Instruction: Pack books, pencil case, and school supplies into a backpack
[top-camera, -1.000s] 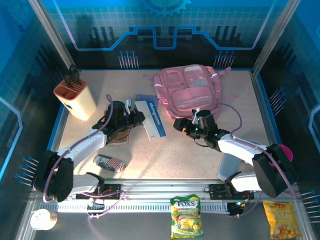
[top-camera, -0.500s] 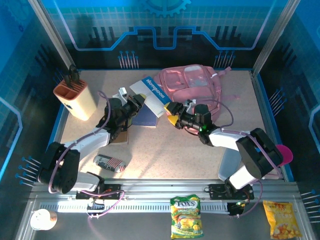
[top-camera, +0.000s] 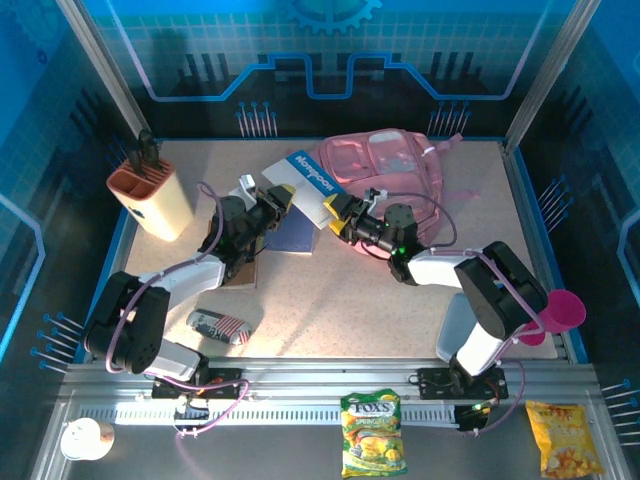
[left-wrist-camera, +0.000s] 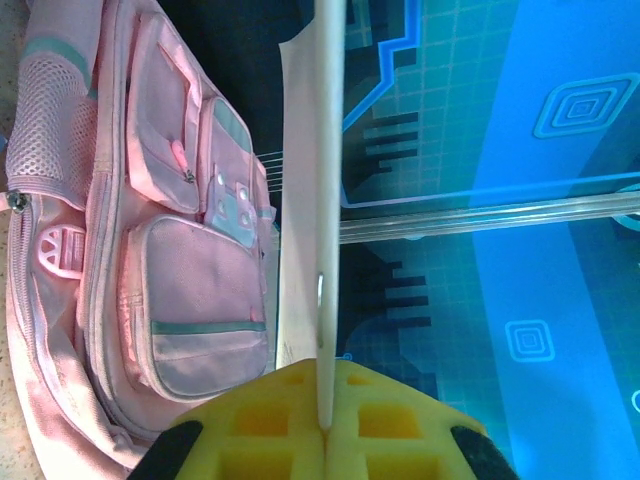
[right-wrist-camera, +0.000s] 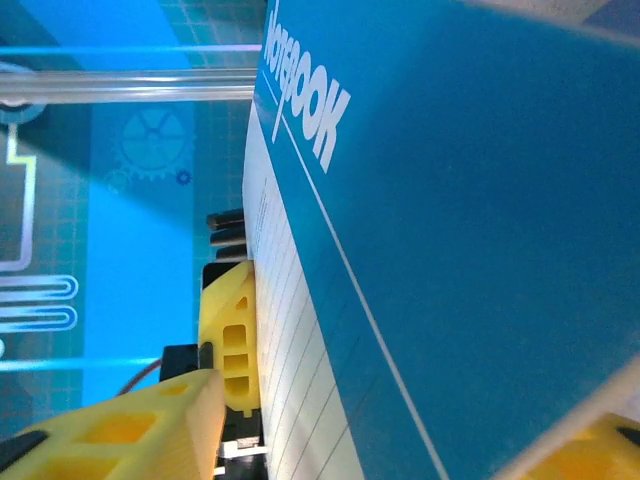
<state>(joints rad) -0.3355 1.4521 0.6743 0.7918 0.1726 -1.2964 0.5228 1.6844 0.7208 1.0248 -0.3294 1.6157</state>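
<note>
pink backpack (left-wrist-camera: 190, 290), soft matt cloth; white-and-blue book (right-wrist-camera: 480, 250), smooth paper cover; left gripper's yellow pads (left-wrist-camera: 400, 425), matt plastic; table (top-camera: 340, 300), speckled matt top; snack packet (top-camera: 372, 432), glossy foil

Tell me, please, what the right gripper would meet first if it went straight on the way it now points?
The right gripper would first meet the white-and-blue notebook, whose cover lies between its fingers; depth is unclear, but the left gripper holding it comes only behind.

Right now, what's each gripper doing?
Left gripper: shut on the thin white notebook with a blue band.
Right gripper: open, straddling that notebook, not clamped.
</note>
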